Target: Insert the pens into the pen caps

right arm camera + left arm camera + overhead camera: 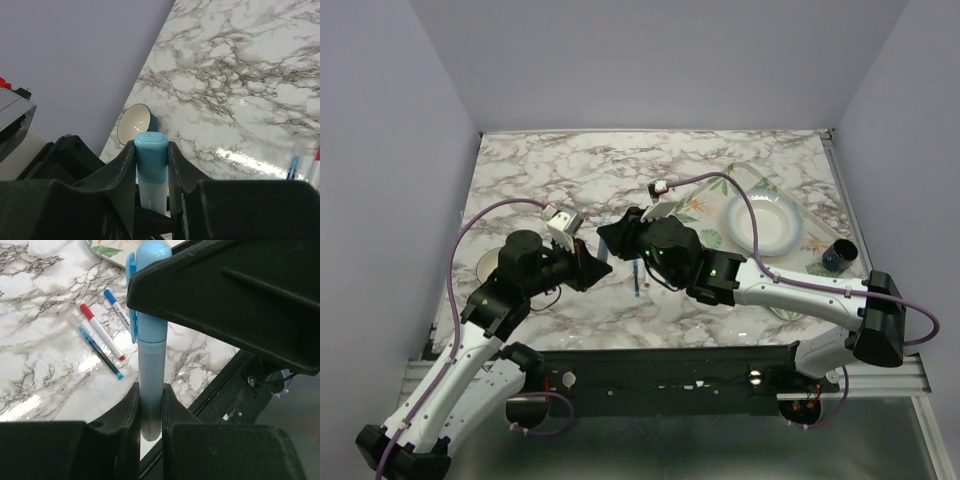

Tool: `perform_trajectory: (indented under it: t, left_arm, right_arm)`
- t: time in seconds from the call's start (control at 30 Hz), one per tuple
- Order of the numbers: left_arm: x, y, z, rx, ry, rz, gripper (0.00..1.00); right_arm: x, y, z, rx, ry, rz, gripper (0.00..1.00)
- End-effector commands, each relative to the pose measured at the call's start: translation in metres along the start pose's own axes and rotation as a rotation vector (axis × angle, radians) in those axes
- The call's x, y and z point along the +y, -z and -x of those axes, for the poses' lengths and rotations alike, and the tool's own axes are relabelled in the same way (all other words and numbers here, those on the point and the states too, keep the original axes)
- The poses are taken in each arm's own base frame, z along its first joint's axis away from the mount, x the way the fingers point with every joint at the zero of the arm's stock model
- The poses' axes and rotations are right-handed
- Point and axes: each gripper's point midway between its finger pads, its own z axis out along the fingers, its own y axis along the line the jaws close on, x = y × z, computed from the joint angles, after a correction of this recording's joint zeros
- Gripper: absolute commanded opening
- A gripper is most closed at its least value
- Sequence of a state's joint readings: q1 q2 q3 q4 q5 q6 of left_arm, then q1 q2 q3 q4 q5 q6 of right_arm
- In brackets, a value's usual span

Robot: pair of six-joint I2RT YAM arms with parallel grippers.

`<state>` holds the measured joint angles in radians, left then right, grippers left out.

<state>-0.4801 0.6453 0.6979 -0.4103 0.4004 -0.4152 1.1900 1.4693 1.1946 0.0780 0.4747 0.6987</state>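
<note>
A thick light-blue pen (150, 375) is held above the table between both grippers. My left gripper (150, 412) is shut on its pale barrel near the bottom end. A light blue pen cap (151, 150) sits on the top of this pen, and my right gripper (151, 157) is shut on that cap. In the top view the left gripper (590, 264) and right gripper (618, 240) meet over the table's middle. Three thin pens lie on the marble: one white with a red end (102, 332), one white with a blue end (116, 305), one slim and blue (98, 349).
A teal cup with a cream inside (138, 123) stands near the left wall. A white plate (763, 222) rests on the floral tray (705, 207) at the right. A dark round cup (838, 255) stands by the right edge. The table's black front rail (670, 365) runs close below the grippers.
</note>
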Motion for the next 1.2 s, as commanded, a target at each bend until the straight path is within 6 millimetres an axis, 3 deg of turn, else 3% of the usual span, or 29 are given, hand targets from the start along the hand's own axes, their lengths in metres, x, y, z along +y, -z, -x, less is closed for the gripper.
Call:
perform_trajectory:
  t: [0.0, 0.17, 0.33, 0.57, 0.8, 0.9, 0.97, 1.1, 1.17]
  left_arm:
    - [-0.004, 0.002, 0.073, -0.282, -0.093, 0.021, 0.00]
    - [0.002, 0.005, 0.095, -0.357, -0.123, 0.078, 0.00]
    - [0.009, -0.012, 0.105, -0.320, -0.121, 0.107, 0.00]
    - [0.008, -0.014, 0.142, -0.381, -0.121, 0.149, 0.00]
    - [0.006, -0.027, 0.153, -0.376, -0.118, 0.127, 0.00]
    - [-0.002, -0.029, 0.143, -0.351, -0.124, 0.069, 0.00]
    - [-0.005, -0.028, 0.134, -0.328, -0.122, 0.048, 0.00]
    - [-0.006, -0.023, 0.108, -0.272, -0.111, 0.020, 0.00]
    - [-0.003, -0.019, 0.097, -0.252, -0.099, 0.030, 0.00]
  right_arm:
    - [-0.003, 0.028, -0.067, 0.260, 0.072, 0.060, 0.01]
    - [-0.006, 0.028, -0.076, 0.307, 0.077, 0.027, 0.01]
    - [-0.012, 0.027, -0.087, 0.335, 0.101, 0.011, 0.01]
    - [-0.027, 0.032, -0.116, 0.394, 0.108, -0.022, 0.01]
    - [-0.012, 0.042, -0.117, 0.380, 0.082, 0.034, 0.01]
    - [-0.009, 0.043, -0.094, 0.315, 0.087, 0.024, 0.01]
    - [0.000, 0.043, -0.067, 0.249, 0.111, 0.027, 0.04]
    - [0.013, 0.051, -0.004, 0.097, 0.132, 0.009, 0.28]
    - [0.018, 0.056, 0.016, 0.048, 0.134, 0.012, 0.41]
